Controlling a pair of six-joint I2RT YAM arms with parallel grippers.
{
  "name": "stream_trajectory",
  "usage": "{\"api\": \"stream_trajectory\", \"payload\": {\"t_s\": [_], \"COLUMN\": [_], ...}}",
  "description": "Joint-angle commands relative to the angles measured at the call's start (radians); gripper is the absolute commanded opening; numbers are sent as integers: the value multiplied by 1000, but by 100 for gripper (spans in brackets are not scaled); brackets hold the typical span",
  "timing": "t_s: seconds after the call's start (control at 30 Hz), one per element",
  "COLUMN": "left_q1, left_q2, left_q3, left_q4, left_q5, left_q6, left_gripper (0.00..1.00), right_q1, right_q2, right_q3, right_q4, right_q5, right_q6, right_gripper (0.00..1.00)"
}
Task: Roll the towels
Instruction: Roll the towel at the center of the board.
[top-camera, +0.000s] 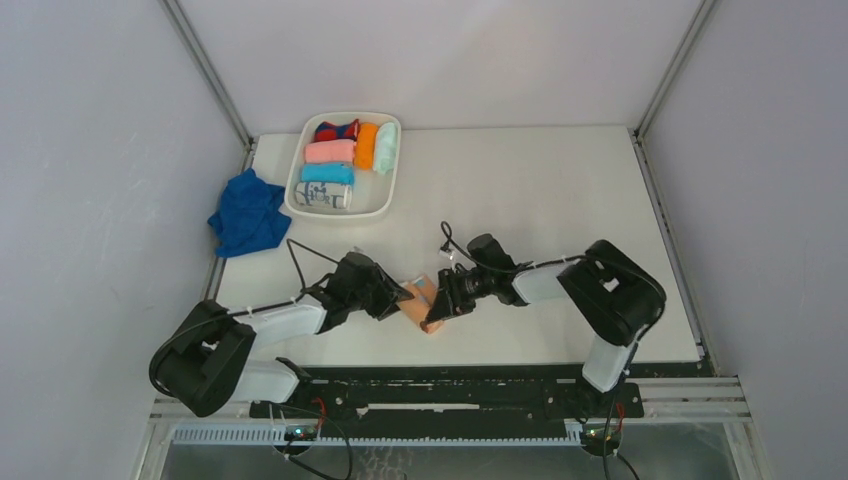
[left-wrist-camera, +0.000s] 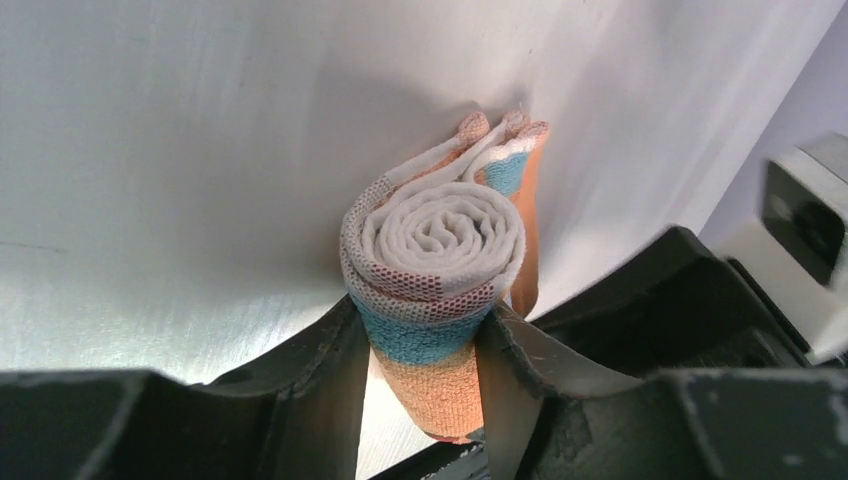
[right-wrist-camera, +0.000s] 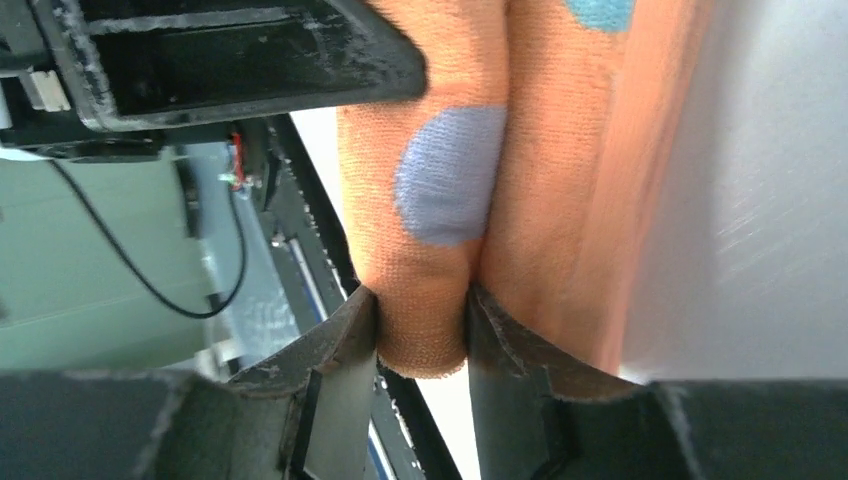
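Observation:
The small peach-orange towel (top-camera: 420, 300) with pale blue spots lies near the table's front edge, between both grippers. In the left wrist view it is a tight roll (left-wrist-camera: 440, 270) with its spiral end facing the camera. My left gripper (top-camera: 397, 297) is shut on this roll, one finger on each side (left-wrist-camera: 420, 350). My right gripper (top-camera: 437, 308) is shut on a fold of the same towel (right-wrist-camera: 425, 335), beside a blue spot (right-wrist-camera: 445, 175). The royal-blue terry towel (top-camera: 246, 212) lies crumpled at the table's left edge, away from both grippers.
A white tray (top-camera: 385, 205) at the back left holds several rolled cloths: pink, orange, mint, light blue, a white printed one and a red-and-blue one. The table's front edge and black rail (top-camera: 450, 385) lie just below the grippers.

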Motion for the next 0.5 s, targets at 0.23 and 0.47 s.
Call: {"api": "stream_trajectory", "payload": {"t_s": [0.23,0.47], "left_q1": [-39,-59], "left_q2": [-14,-6], "left_q3": [90,120], "left_q4": [-202,-242], "left_q5": [-86,-101], "left_q6": [63,68], "left_gripper": [44,45], "right_q1": [328,530], "right_q2": [-383,-322], "right_q3": [181,286], "right_q4": [-645,-693], "right_q5": [940,1282], "right_q6": [-341,-418], "right_gripper": [64,67]}}
